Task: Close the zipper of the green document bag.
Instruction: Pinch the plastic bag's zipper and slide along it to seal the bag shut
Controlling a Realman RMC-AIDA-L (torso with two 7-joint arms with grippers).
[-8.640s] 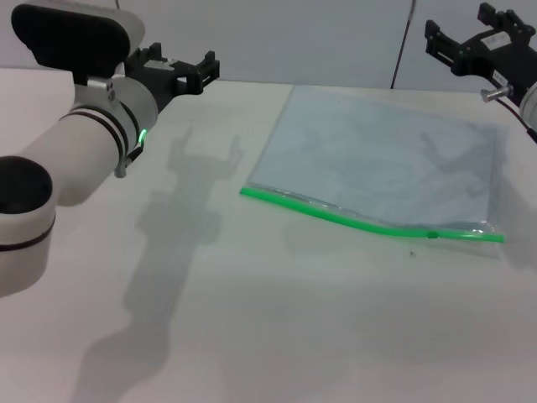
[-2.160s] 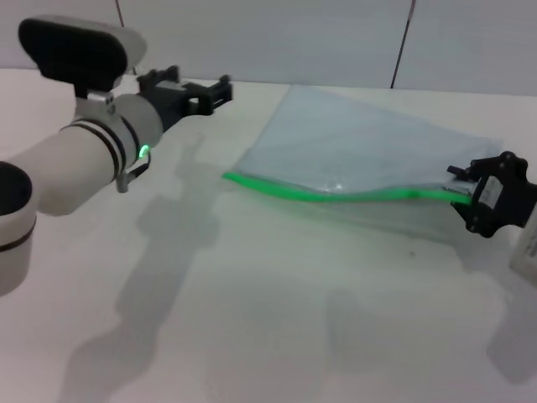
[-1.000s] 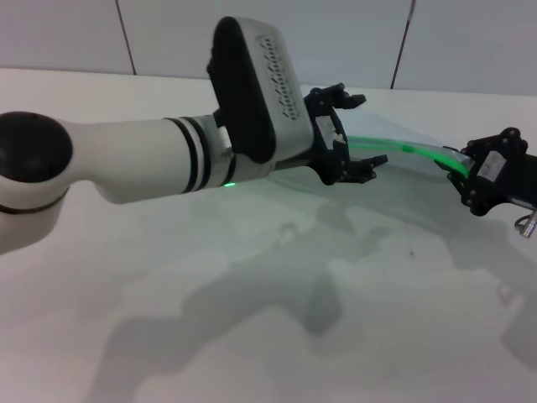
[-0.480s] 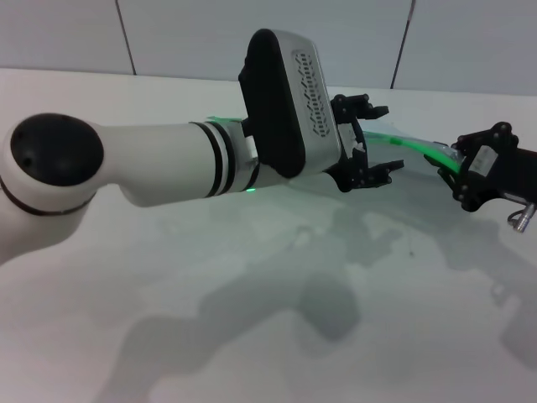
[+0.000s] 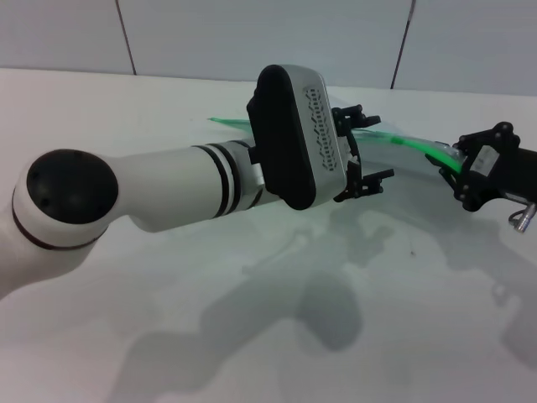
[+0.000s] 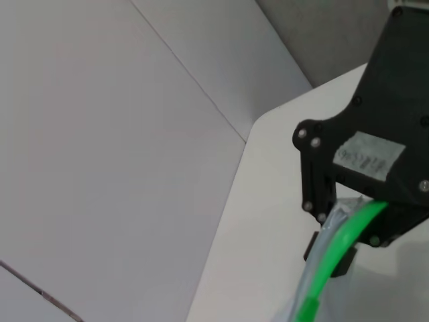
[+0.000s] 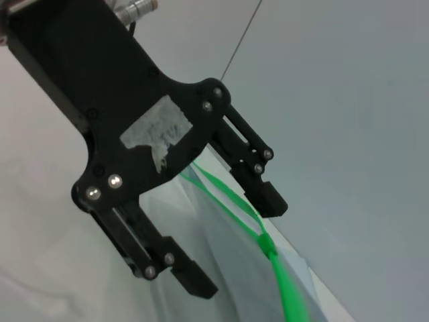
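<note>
The green document bag (image 5: 409,158) hangs lifted off the table, and most of its translucent sheet is hidden behind my left arm. Its zipper (image 5: 409,144) shows as a bright green strip running from behind that arm to my right gripper (image 5: 457,164), which is shut on the strip's end. The left wrist view shows this right gripper (image 6: 350,221) clamped on the zipper (image 6: 325,272). My left gripper (image 5: 374,149) is open at the middle of the strip. In the right wrist view, the left gripper (image 7: 234,243) has the zipper (image 7: 285,285) and its small slider tab (image 7: 267,243) running between its spread fingers.
The white table (image 5: 252,336) carries the arms' shadows. A pale panelled wall (image 5: 252,34) stands behind it. My bulky left forearm (image 5: 168,189) reaches across the middle of the head view.
My right gripper took the zipper's end and raised the bag. My left arm swung across to the strip, and in the last half second its wrist shifted slightly down in the head view while the right gripper held still.
</note>
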